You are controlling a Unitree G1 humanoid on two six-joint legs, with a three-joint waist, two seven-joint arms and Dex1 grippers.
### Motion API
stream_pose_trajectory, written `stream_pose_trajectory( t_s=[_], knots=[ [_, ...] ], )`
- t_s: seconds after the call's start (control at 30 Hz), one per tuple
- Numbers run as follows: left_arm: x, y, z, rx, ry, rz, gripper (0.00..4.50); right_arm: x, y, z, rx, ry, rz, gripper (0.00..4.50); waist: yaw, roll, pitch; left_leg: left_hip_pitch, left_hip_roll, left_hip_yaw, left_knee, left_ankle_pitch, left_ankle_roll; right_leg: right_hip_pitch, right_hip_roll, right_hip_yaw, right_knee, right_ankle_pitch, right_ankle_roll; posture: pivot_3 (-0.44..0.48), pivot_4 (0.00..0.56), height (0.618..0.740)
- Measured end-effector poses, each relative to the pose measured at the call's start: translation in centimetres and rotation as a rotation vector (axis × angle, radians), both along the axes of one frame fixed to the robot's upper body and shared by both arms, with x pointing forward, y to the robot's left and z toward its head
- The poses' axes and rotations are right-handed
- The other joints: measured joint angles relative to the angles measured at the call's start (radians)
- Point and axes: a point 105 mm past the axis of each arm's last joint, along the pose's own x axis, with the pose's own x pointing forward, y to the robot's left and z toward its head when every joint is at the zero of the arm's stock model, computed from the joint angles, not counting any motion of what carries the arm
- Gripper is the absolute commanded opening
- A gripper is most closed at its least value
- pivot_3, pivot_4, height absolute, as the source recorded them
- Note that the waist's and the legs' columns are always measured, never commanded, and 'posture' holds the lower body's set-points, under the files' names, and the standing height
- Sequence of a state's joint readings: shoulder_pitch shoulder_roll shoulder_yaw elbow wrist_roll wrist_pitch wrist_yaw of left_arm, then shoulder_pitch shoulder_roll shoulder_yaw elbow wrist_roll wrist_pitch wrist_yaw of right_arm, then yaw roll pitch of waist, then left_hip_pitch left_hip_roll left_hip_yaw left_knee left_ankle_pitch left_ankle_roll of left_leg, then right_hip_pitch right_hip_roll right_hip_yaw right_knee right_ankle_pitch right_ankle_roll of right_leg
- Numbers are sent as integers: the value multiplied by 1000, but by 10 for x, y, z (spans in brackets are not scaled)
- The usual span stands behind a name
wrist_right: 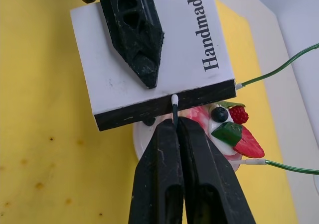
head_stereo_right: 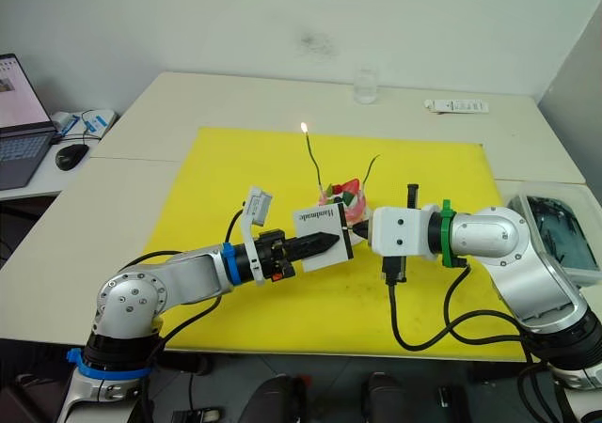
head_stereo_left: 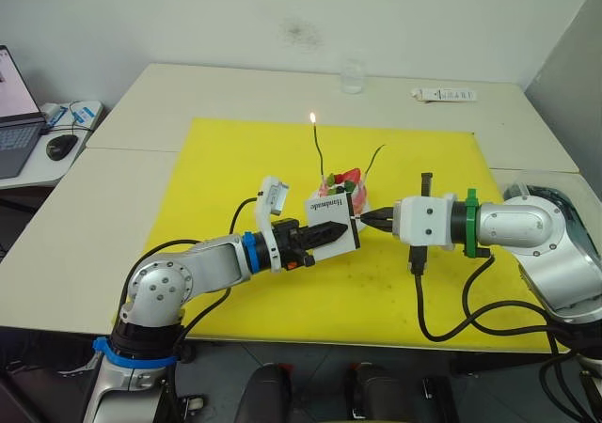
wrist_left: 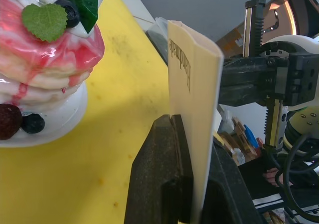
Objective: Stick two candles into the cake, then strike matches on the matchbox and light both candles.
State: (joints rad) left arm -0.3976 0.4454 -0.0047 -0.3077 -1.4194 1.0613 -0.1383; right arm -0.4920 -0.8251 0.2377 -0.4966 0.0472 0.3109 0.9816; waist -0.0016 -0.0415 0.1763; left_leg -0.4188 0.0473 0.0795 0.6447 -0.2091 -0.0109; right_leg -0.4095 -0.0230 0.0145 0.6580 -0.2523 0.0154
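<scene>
While the left gripper (head_stereo_left: 324,234) is pinching the matchbox (wrist_right: 149,59) upright beside the cake (wrist_left: 45,74), the right gripper (wrist_right: 174,129) is clamping a match (wrist_right: 174,107), its pale head touching the box's black strip, shaft pointing straight ahead at it.

both arms reach inward, left gripper (head_stereo_left: 324,234) and right gripper (head_stereo_left: 363,220) clamped.

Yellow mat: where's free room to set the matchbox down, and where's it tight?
Free: the yellow mat on the robot's left of the cake, and its near strip below both arms. Tight: mat centre, where the left gripper holds the matchbox against the right gripper's match, beside the candles.
</scene>
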Motion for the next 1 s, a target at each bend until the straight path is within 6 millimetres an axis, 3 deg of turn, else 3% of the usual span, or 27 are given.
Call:
stream_pose_trajectory(
  t_s=[0.13, 0.2, 0.23, 0.33, 0.4, 0.47, 0.53, 0.6, 0.8, 1.0],
  knots=[
    [1, -3, 2, -19, 4, 0, 0, -1, -1, -1, -53, -27, 16, 38, 0, 0, 0, 0, 0, 0, 0, 0, 0, 0, 0, 0, 0, 0, 0, 0, 150, 740],
    [8, -6, 13, -68, 8, 22, 0, -5, -9, -9, -140, -14, 37, 38, 6, 0, 0, 0, 0, -1, 1, 0, 0, 1, 0, -1, 0, 0, 0, 0, 150, 740],
    [13, -6, 23, -106, -2, 38, 0, -9, -13, -15, -185, 6, 48, 38, 10, -1, 0, 0, -1, -2, 1, 0, 0, 1, -1, -1, 0, 0, 0, 0, 150, 740],
    [21, 0, 101, -307, -159, 50, 0, -31, -30, -47, -302, 167, 111, 38, 18, -3, 2, -1, -1, -1, 1, 0, 0, 1, -1, -1, -1, 0, 1, 0, 150, 740],
    [18, 6, 114, -337, -183, 44, 0, -35, -35, -45, -317, 180, 126, 38, 5, 0, 0, 2, -2, 2, 0, 0, 1, 1, -1, 1, -1, 2, 6, 0, 150, 740],
    [12, 7, 100, -301, -149, 29, 0, -34, -40, -37, -321, 161, 120, 38, -6, 1, 0, 3, -1, 2, 0, 0, 1, 2, 0, 1, -1, 2, 6, 0, 150, 740],
    [6, 8, 65, -230, -51, 21, 0, -27, -44, -29, -306, 135, 94, 38, -9, 1, 0, 3, 1, 1, 0, 0, 0, 1, 1, 1, 1, 1, 5, 0, 150, 740],
    [-2, 9, 45, -169, -10, 11, 0, -21, -45, -23, -282, 117, 67, 38, -6, -1, 0, 3, 1, -1, 0, 0, -1, 1, 1, -1, 4, -1, 2, 0, 150, 740],
    [-26, 20, 27, -55, -30, -48, 0, -6, -44, -11, -167, 106, -13, 38, -1, 0, 0, 3, 0, -1, 0, 1, -2, 1, 0, 0, 4, -4, -4, 0, 150, 740],
    [-50, 28, 13, 4, -9, -117, 0, 23, -41, 16, 21, 56, -144, 38, -1, -1, 0, 3, 0, 0, 0, 1, -2, 1, -5, 0, 4, -4, -4, 0, 150, 740]
  ],
)
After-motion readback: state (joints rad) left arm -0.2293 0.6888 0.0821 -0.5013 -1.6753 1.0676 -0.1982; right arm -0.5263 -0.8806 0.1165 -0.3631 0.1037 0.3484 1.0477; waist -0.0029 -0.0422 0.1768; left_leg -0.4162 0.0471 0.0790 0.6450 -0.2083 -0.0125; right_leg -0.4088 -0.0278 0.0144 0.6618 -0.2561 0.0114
